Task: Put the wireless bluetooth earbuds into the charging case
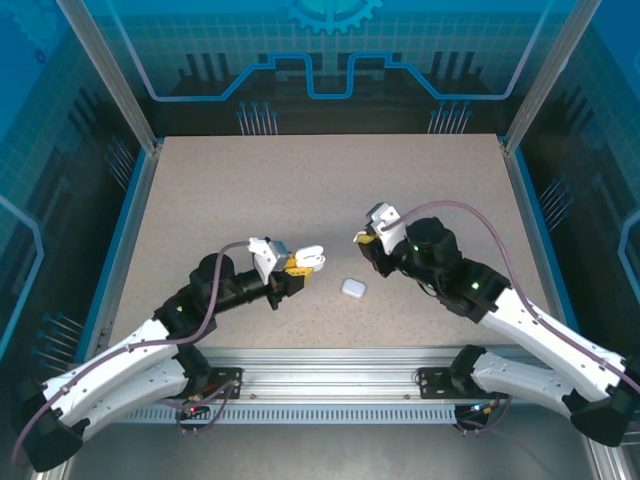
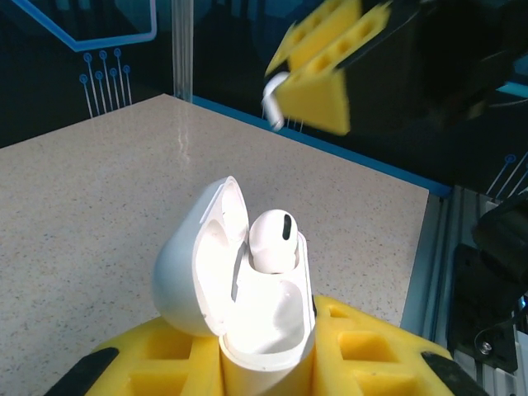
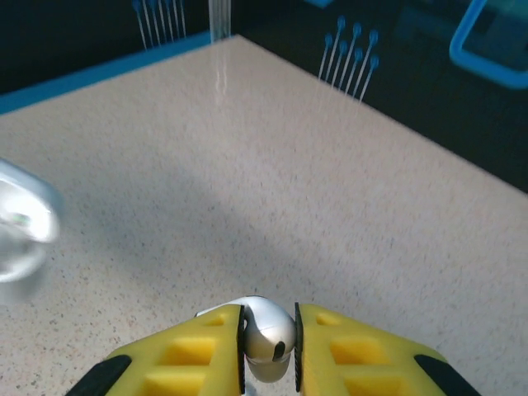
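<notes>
My left gripper [image 2: 266, 351] is shut on the white charging case [image 2: 216, 272], which stands upright with its lid swung open to the left. One white earbud [image 2: 272, 238] sits in the far slot; the near slot is bare. From above, the case [image 1: 311, 257] hangs over the table ahead of the left gripper [image 1: 296, 265]. My right gripper [image 3: 269, 340] is shut on a second white earbud [image 3: 266, 330], pinched between the yellow fingers [image 3: 190, 351]. That gripper [image 1: 364, 238] hovers to the right of the case, apart from it. In the left wrist view the held earbud [image 2: 273, 102] pokes out of the right gripper [image 2: 322, 78].
A second white case [image 1: 353, 288], closed, lies on the speckled table [image 1: 300, 180] between the two grippers. Blue-edged rails and glass walls border the table. The open case appears as a white blur [image 3: 21, 231] at the left of the right wrist view.
</notes>
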Available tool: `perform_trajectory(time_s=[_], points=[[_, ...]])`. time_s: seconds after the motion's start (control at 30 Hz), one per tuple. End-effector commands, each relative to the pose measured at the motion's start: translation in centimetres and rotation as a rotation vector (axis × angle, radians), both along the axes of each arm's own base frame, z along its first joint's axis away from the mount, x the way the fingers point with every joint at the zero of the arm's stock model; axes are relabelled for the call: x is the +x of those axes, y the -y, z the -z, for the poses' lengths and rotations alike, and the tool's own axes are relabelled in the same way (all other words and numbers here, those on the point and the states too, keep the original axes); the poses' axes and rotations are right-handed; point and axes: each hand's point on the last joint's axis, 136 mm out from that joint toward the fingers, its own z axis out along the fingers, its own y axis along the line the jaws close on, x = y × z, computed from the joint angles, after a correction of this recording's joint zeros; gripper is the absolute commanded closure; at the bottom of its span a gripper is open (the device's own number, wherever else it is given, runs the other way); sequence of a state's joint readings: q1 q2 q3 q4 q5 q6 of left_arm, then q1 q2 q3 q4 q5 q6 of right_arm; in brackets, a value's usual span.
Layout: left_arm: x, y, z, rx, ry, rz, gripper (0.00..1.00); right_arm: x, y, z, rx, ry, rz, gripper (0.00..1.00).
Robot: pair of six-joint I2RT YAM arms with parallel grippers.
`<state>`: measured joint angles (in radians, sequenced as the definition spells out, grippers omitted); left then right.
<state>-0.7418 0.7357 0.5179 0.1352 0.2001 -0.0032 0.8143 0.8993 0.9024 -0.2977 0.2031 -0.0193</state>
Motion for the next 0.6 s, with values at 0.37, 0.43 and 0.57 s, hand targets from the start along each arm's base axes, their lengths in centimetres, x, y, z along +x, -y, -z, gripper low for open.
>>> perform_trajectory(time_s=[0.37,0.43,0.57], points=[[0.2,2.5,-1.5,-0.071,0.034,0.100,0.93,-4.0,-3.4,-3.8,-0.117,0.268,-0.158,0.79],[0.2,2.7,-1.6,-0.074,0.044,0.108,0.93,-4.3,-4.2,-3.5,-0.138,0.270,-0.184,0.79],[0.2,2.9,-1.6,-0.068,0.053,0.118,0.93,-4.7,-5.5,-3.3,-0.160,0.274,-0.217,0.79]])
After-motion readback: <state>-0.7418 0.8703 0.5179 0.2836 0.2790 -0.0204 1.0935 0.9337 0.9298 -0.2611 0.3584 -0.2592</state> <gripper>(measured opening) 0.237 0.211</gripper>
